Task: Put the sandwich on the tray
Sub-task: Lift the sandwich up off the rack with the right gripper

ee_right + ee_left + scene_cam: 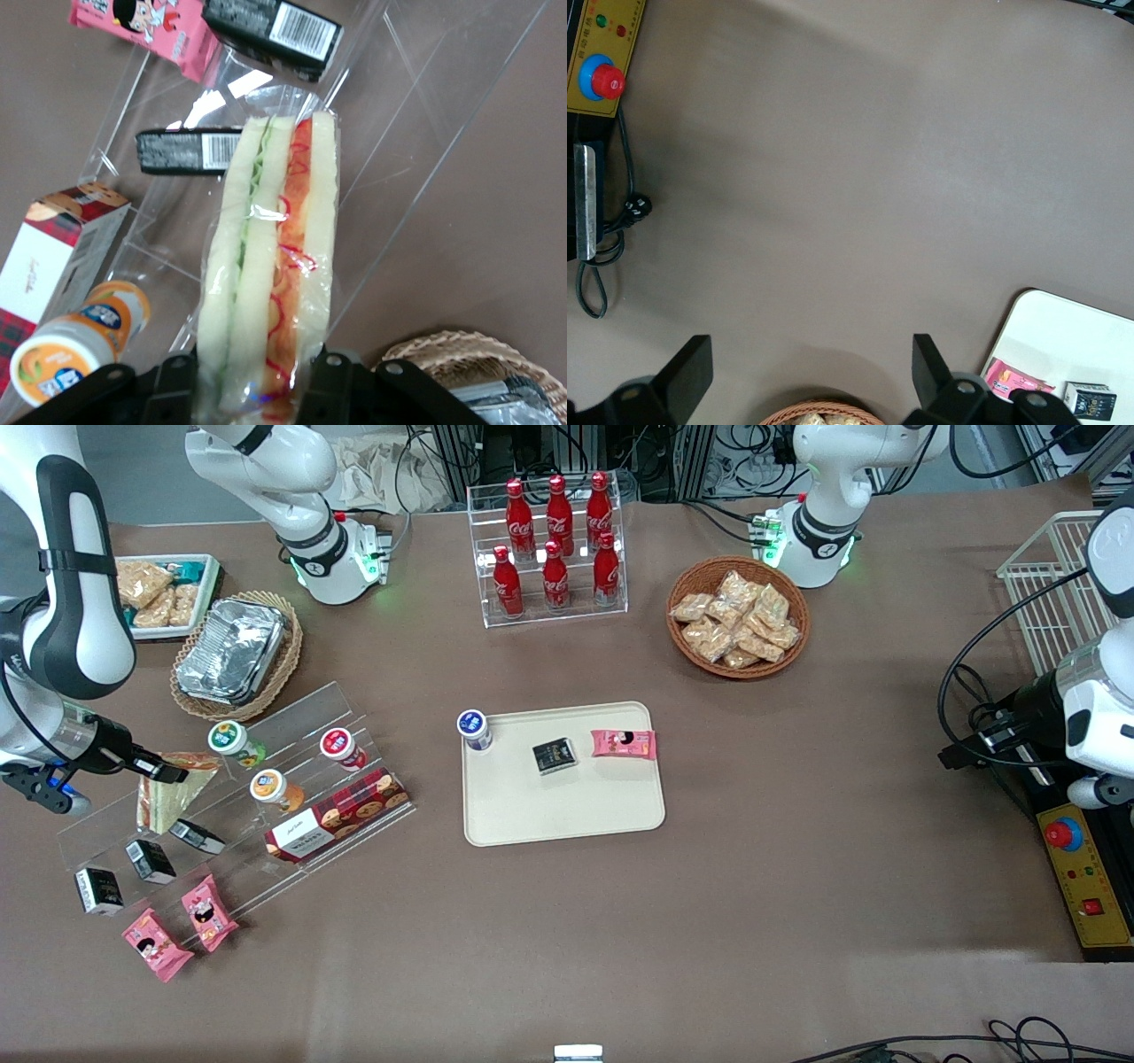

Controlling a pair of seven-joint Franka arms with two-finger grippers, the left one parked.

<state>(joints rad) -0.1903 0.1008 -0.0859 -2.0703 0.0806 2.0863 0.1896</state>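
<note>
The sandwich (177, 793) is a wrapped wedge of white bread with a red-orange filling, standing on edge at the clear stepped rack (292, 722) toward the working arm's end of the table. My right gripper (164, 771) is at its upper corner. In the right wrist view the fingers (174, 376) straddle both bread faces of the sandwich (266, 257), and the gripper (252, 379) is still closing on it. The cream tray (567, 810) lies mid-table, well apart from the rack; its corner also shows as tray (1063, 323).
On the tray sit a blue-lidded cup (474, 729), a black packet (554, 755) and a pink packet (624, 744). The rack holds cups, black packets (190, 149) and a cookie box (337, 815). A foil container (232, 651) in a wicker basket stands beside it.
</note>
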